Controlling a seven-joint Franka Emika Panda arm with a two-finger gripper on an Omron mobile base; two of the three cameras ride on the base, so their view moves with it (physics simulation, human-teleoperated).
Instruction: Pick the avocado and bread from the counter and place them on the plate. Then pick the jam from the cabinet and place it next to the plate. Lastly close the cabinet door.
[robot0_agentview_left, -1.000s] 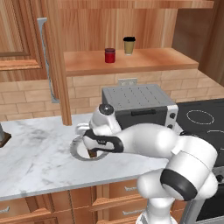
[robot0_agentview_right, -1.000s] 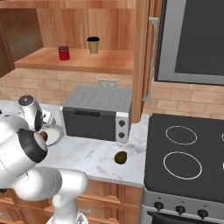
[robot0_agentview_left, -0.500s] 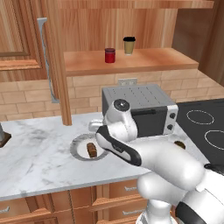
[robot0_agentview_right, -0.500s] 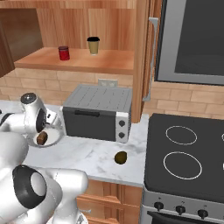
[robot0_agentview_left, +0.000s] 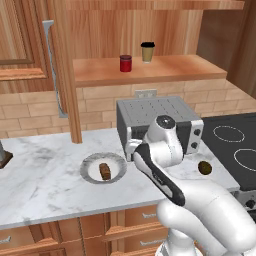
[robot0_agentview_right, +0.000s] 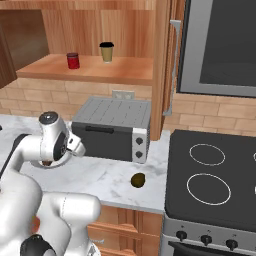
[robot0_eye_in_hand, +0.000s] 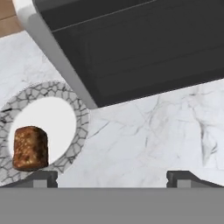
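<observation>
The brown bread (robot0_agentview_left: 104, 171) lies on the grey-rimmed plate (robot0_agentview_left: 90, 163), left of the toaster oven. In the hand view, the bread (robot0_eye_in_hand: 29, 147) is at the lower left on the plate (robot0_eye_in_hand: 81, 127). My gripper (robot0_eye_in_hand: 111, 178) is open and holds nothing; it hovers above the marble counter (robot0_eye_in_hand: 153, 135) just right of the plate, in front of the oven. The avocado (robot0_agentview_left: 204, 167) rests on the counter near the stove, also visible as the avocado (robot0_agentview_right: 138, 179). The red jam (robot0_agentview_left: 125, 63) stands on the cabinet shelf (robot0_agentview_left: 165, 69). The cabinet door (robot0_agentview_left: 63, 70) is swung open.
A grey toaster oven (robot0_agentview_left: 160, 122) stands behind my hand at the counter's back. A tan paper cup (robot0_agentview_left: 147, 51) sits right of the jam. The black stove (robot0_agentview_right: 210, 170) borders the counter on the right. A dark object (robot0_agentview_left: 3, 156) stands at the far left edge.
My arm swung right, away from above the plate toward the toaster oven's front. The bread stays on the plate, clear of the gripper.
</observation>
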